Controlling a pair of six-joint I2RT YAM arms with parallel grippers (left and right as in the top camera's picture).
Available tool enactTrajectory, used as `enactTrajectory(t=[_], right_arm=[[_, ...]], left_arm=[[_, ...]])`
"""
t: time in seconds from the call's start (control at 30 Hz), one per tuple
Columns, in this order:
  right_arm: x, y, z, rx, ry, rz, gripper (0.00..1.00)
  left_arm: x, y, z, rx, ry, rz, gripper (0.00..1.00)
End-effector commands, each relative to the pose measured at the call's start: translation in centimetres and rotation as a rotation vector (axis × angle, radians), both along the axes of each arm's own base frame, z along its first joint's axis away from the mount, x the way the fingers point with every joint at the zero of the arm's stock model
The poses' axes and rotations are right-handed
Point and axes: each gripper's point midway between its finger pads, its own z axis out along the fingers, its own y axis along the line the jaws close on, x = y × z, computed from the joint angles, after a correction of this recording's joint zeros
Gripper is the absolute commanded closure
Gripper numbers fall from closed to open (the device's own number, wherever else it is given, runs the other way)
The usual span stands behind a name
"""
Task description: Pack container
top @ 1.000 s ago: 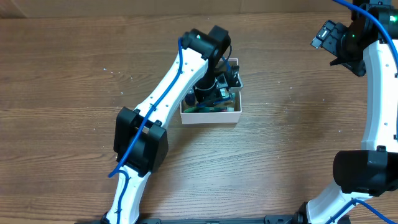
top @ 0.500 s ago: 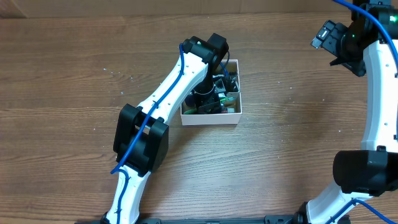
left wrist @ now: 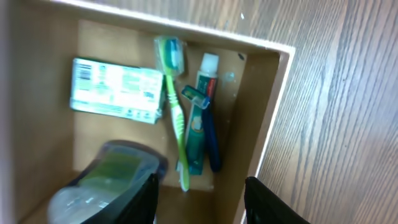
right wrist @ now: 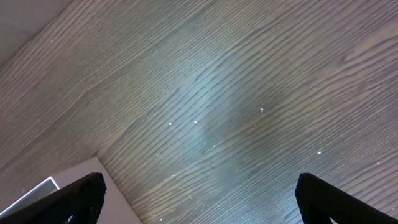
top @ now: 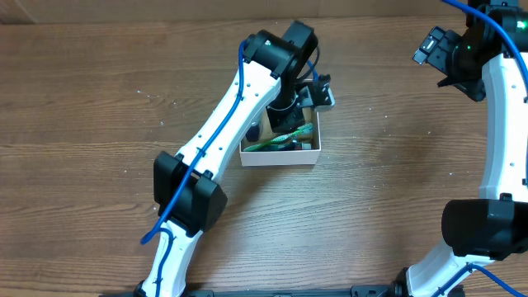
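The container (top: 280, 157) is a small white-walled box at the table's middle. In the left wrist view its white wall (left wrist: 273, 112) frames a tan floor. On that floor lie a green toothbrush (left wrist: 174, 118), a toothpaste tube (left wrist: 200, 124), a green-and-white packet (left wrist: 115, 93) and a clear bottle with a green label (left wrist: 106, 180). The toothbrush also shows in the overhead view (top: 285, 136). My left gripper (top: 318, 92) hovers over the container's middle, open and empty (left wrist: 202, 199). My right gripper (top: 435, 51) is far off at the back right, open and empty (right wrist: 199, 199).
The table is bare brown wood (top: 396, 165). The left arm (top: 223, 132) slants across the container's left side. The right arm (top: 503, 124) stands along the right edge. A white corner (right wrist: 50, 186) shows at the lower left of the right wrist view.
My left gripper has lifted out of the container and shifted toward its far right corner. The toothbrush now shows in the overhead view. The right arm has not moved.
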Motion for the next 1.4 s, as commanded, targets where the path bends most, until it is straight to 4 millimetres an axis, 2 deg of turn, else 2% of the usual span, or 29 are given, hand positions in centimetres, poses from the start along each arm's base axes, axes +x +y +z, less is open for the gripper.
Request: enactTrajectory(t=[0.0, 0.1, 0.17, 0.2, 0.33, 0.47, 0.6, 0.83, 0.97, 1.1, 1.23, 1.37], right_arm=[[0.0, -0.2, 0.5, -0.012, -0.013, -0.004, 0.0], [0.0, -0.2, 0.5, -0.012, -0.013, -0.004, 0.0], [0.0, -0.2, 0.5, -0.012, -0.013, -0.004, 0.0], [0.0, -0.2, 0.5, -0.012, -0.013, -0.004, 0.0], [0.0, -0.2, 0.5, -0.012, -0.013, -0.004, 0.0], [0.0, -0.2, 0.5, -0.012, -0.013, -0.004, 0.0], [0.0, -0.2, 0.5, -0.012, -0.013, -0.004, 0.0], [0.0, -0.2, 0.5, -0.012, -0.013, -0.004, 0.0], [0.0, -0.2, 0.5, -0.012, -0.013, -0.004, 0.0], [0.0, -0.2, 0.5, -0.012, -0.013, -0.004, 0.0], [0.0, -0.2, 0.5, -0.012, -0.013, -0.004, 0.0], [0.0, -0.2, 0.5, -0.012, -0.014, -0.004, 0.0]], left_arm=[[2.6, 1.5, 5.2, 0.025, -0.18, 0.213, 0.52], [3.5, 2.5, 9.3, -0.017, -0.281, 0.367, 0.44], [3.2, 2.7, 11.7, -0.063, -0.32, 0.395, 0.28], [3.0, 2.9, 12.8, -0.081, -0.339, 0.397, 0.0], [1.8, 3.8, 16.9, -0.168, -0.392, 0.484, 0.0], [0.3, 4.1, 18.9, -0.247, -0.37, 0.58, 0.0], [-0.4, 4.3, 18.7, -0.236, -0.345, 0.575, 0.0], [-0.1, 4.7, 18.6, -0.234, -0.344, 0.6, 0.0], [0.8, 6.8, 19.2, -0.274, -0.322, 0.733, 0.0], [1.3, 9.5, 20.4, -0.333, -0.301, 0.795, 0.0], [0.8, 13.6, 23.2, -0.38, -0.364, 0.846, 0.0], [0.2, 16.7, 26.2, -0.459, -0.46, 0.857, 0.0]])
